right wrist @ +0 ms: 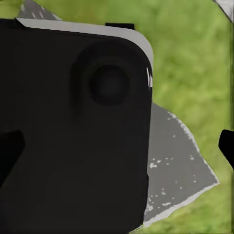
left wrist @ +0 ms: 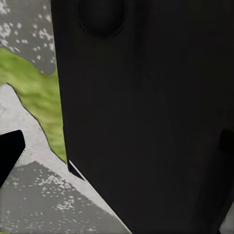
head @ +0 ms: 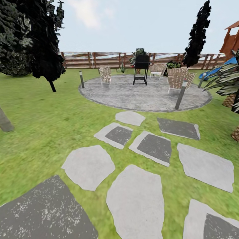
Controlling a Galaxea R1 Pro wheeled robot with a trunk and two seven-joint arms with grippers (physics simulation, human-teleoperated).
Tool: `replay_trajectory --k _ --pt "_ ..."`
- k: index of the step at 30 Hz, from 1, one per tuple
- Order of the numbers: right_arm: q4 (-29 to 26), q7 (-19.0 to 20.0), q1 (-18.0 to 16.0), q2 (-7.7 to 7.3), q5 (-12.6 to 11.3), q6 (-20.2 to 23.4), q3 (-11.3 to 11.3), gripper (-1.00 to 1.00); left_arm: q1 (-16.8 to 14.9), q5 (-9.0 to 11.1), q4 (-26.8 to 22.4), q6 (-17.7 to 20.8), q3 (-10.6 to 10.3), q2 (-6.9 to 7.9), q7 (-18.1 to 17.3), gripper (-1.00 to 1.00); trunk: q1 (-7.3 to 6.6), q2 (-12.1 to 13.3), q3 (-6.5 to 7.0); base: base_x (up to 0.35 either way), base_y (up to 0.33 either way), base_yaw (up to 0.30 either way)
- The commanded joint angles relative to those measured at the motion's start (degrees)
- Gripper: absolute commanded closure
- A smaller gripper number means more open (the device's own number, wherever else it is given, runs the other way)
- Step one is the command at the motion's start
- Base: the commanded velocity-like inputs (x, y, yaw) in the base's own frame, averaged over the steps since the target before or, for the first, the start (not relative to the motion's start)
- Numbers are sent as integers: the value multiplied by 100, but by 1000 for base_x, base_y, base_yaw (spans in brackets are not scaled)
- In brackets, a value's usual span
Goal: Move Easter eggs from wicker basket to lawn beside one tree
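Observation:
The Easter eggs and the wicker basket are out of view. The lawn (head: 43, 132) spreads green around a path of stepping stones. At the left edge of the head view stands the lower part of a grey lamp post, with dark foliage above it. In the left wrist view my left gripper (left wrist: 117, 146) is open, its black fingertips (left wrist: 9, 153) far apart against a black part of my own body. In the right wrist view my right gripper (right wrist: 117, 146) is also open, with one fingertip (right wrist: 226, 145) over grass and a stone.
Flat grey stepping stones (head: 136, 199) lead to a round stone patio (head: 142, 94) with wicker chairs, a black grill (head: 141, 68) and short lamp posts (head: 181, 96). A thin dark-trunked tree (head: 49, 66) stands left, a palm (head: 230, 86) right, and a wooden fence (head: 99, 59) behind.

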Motion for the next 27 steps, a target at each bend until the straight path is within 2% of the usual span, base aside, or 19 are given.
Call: replay_trajectory --k 1,27 --pt "5 -5 -3 -3 9 -18 6 -100 -2 4 -2 0 6 -1 0 -100 3 -2 -5 336 0 0" --pt "5 -5 -3 5 -15 -18 -2 -100 -2 4 -2 0 8 -1 -1 -100 3 -2 -5 336 0 0"
